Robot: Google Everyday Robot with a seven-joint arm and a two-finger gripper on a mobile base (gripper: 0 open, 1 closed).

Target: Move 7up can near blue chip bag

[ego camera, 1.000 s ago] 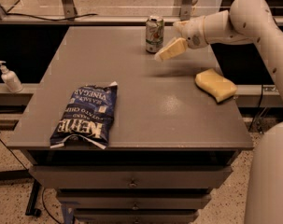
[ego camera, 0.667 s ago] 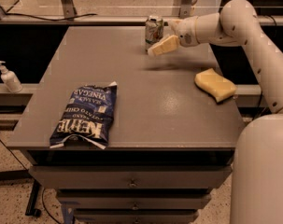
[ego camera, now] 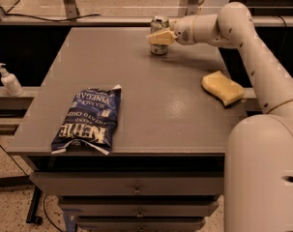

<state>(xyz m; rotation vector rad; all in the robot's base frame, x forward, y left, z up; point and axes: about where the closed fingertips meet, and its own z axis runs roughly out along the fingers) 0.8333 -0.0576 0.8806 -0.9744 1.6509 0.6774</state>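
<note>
Since my gripper (ego camera: 160,36) sits against the far 7up can (ego camera: 159,49), clamped or not I cannot tell, I'd centre the grasp before carrying toward the blue chip bag (ego camera: 85,120).

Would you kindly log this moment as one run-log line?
gripper: at small silver-green 7up can, far edge | flat dark blue chip bag: near-left, apart from can | yellow sponge: right side | move: not done

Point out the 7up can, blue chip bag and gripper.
7up can (ego camera: 159,23): camera view, upper body.
blue chip bag (ego camera: 86,120): camera view, bag's middle.
gripper (ego camera: 160,36): camera view, front end, at the can.
</note>
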